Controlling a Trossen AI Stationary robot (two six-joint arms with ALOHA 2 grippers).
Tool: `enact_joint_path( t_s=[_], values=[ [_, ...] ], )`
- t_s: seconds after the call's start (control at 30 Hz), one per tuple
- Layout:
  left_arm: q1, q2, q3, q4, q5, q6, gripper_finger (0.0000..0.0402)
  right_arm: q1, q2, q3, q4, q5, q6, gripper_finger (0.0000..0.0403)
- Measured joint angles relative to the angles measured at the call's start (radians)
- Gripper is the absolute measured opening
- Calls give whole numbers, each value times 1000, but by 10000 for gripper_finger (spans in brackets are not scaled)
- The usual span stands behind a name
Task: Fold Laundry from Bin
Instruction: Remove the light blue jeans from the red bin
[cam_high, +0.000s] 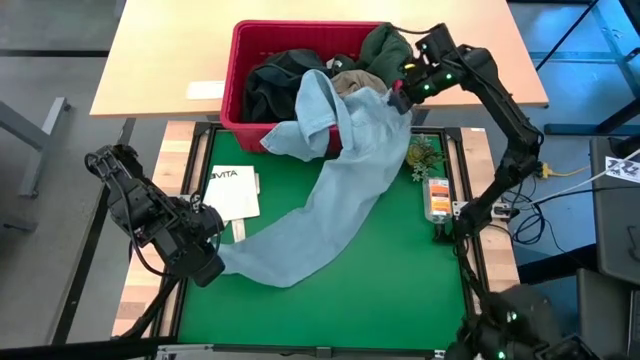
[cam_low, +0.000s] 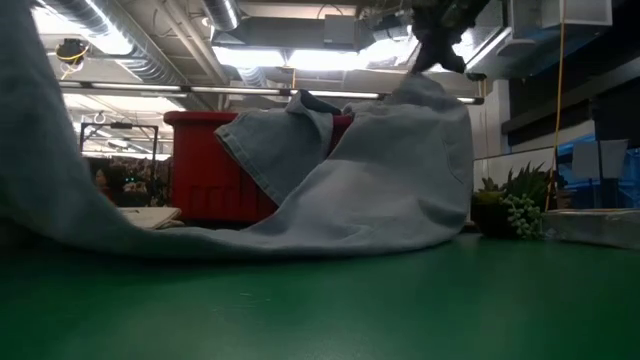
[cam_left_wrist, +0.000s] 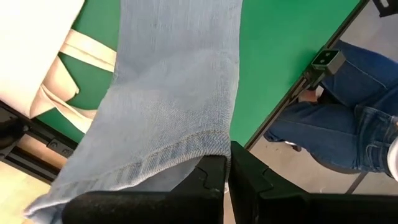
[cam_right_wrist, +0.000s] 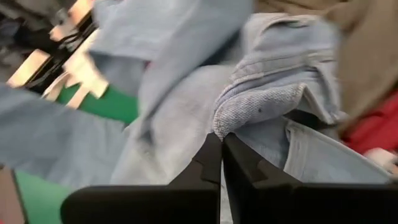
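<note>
Light blue denim jeans (cam_high: 335, 190) trail from the red bin (cam_high: 240, 45) down across the green mat (cam_high: 400, 260). One leg reaches the mat's near left corner, and the upper part lies over the bin's near rim. My left gripper (cam_high: 207, 258) is shut on the leg's end. Above the bin's near right corner, my right gripper (cam_high: 400, 97) is shut on the jeans' upper part. Dark green and black garments (cam_high: 275, 85) and a khaki one (cam_high: 352, 80) lie in the bin. In the low view the jeans (cam_low: 380, 180) rise like a tent toward my right gripper (cam_low: 437, 50). My left gripper pinches the leg's stitched hem (cam_left_wrist: 198, 151) between its two shut fingers, which come from above and slant down. The hem end is raised off the mat and the leg runs away from it, lying slack on the mat. My right gripper pinches a thick doubled edge at the jeans' upper part (cam_right_wrist: 239, 121) between its shut fingers, slanting down from the far right. That part is lifted above the bin's rim. The denim hangs from it in slack folds onto the mat.
A white tote bag (cam_high: 235, 195) lies on the mat's left side beside the leg. A small plant (cam_high: 422, 155) and an orange-labelled packet (cam_high: 438, 197) sit along the mat's right edge. A person's legs in blue jeans (cam_left_wrist: 348, 124) are beyond the table's edge.
</note>
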Motion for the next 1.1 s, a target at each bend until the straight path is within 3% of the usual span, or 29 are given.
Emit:
enact_joint_path(
  t_s=[0.37,0.9,1.1],
  values=[
    [0,-4,0,0,30,41,2,182,-123,1,-10,-7,40,1],
    [0,-14,0,0,438,-118,2,507,-278,1,-112,13,344,1],
    [-10,-14,0,0,516,-157,1,647,-291,-3,-272,156,469,1]
  ],
)
